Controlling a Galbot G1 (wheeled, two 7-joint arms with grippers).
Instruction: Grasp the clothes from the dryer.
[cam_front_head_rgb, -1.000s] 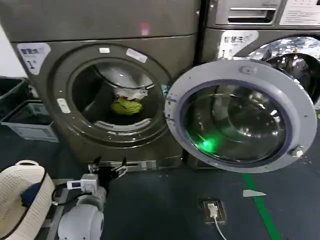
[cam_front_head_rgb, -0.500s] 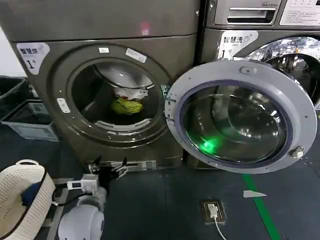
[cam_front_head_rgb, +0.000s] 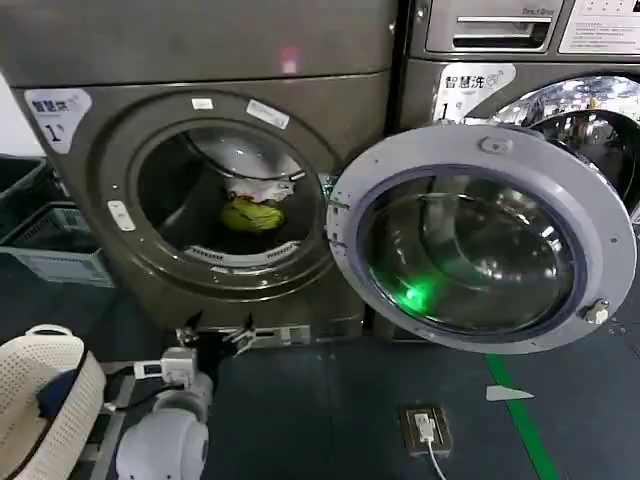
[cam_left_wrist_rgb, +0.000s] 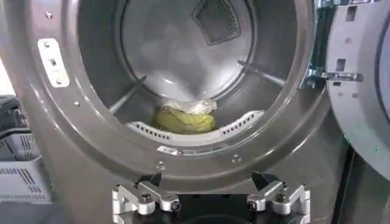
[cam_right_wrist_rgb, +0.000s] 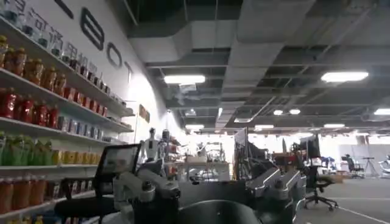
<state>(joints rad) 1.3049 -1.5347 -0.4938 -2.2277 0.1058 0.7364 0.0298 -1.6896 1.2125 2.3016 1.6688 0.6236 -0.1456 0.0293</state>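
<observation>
The dryer (cam_front_head_rgb: 200, 60) stands at the left with its round port open, and its grey-rimmed glass door (cam_front_head_rgb: 480, 150) is swung out to the right. The clothes (cam_front_head_rgb: 250, 212), a lime-green bundle with a white piece on top, lie low at the back of the drum. In the left wrist view the clothes (cam_left_wrist_rgb: 186, 120) sit beyond the port rim. My left gripper (cam_front_head_rgb: 216, 330) hangs open below and in front of the port, well short of the clothes, with nothing between its fingers. The same gripper (cam_left_wrist_rgb: 207, 181) faces the drum. My right gripper (cam_right_wrist_rgb: 210, 182) is open and points into the room.
A white woven basket (cam_front_head_rgb: 45, 400) sits at the lower left and grey crates (cam_front_head_rgb: 50, 250) stand left of the dryer. A second machine (cam_front_head_rgb: 520, 60) stands to the right behind the open door. A floor socket (cam_front_head_rgb: 425, 428) and a green line (cam_front_head_rgb: 520, 420) mark the floor.
The head view has shifted a little, so the dryer and door sit slightly more to the left. The left gripper holds its place below the port, still open.
</observation>
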